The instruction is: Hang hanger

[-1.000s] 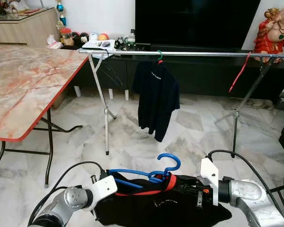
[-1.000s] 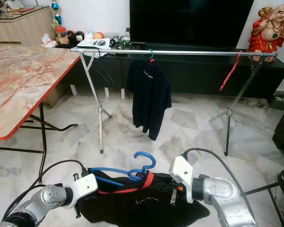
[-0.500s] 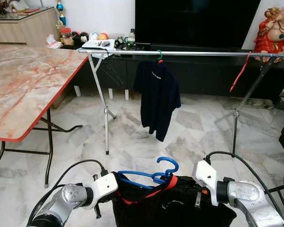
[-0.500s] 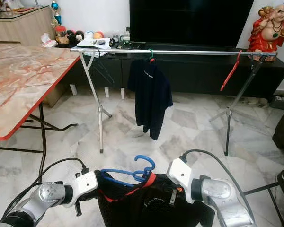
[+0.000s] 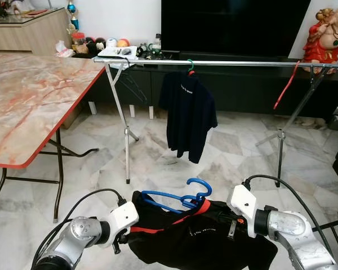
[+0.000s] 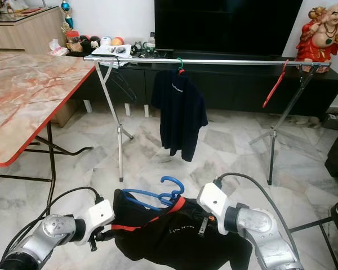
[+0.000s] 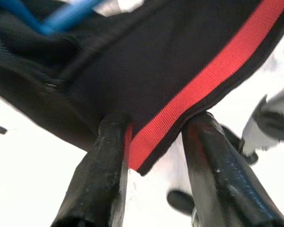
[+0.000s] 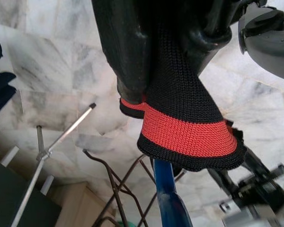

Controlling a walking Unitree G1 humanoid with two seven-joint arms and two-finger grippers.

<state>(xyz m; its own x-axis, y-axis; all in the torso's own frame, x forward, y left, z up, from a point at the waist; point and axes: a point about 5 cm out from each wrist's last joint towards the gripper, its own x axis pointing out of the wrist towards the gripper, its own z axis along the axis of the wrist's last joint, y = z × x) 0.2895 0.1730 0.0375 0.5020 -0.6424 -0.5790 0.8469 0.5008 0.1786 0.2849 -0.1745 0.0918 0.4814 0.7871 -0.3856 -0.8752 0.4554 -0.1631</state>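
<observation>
A blue hanger [image 5: 177,198] lies in the neck of a black shirt [image 5: 203,242] with red trim, held low in front of me between both arms. My left gripper [image 7: 156,125] is shut on the shirt's red-striped hem [image 7: 180,99], at the shirt's left edge [image 5: 129,230]. My right gripper [image 8: 170,47] pinches the black and red collar [image 8: 189,135], with the blue hanger's bar [image 8: 165,198] just beyond it. A silver clothes rail [image 5: 225,63] stands a few steps ahead, carrying a dark shirt [image 5: 188,112] on a green hanger.
A red hanger [image 5: 285,84] hangs near the rail's right end and a black wire hanger [image 5: 130,84] near its left. The rail's legs [image 5: 127,146] stand on marble floor. A marble-top table [image 5: 22,101] is at left; a TV cabinet [image 5: 248,84] and red statue [image 5: 327,36] are behind.
The shirt is still spread between the grippers. The hanger has risen slightly.
</observation>
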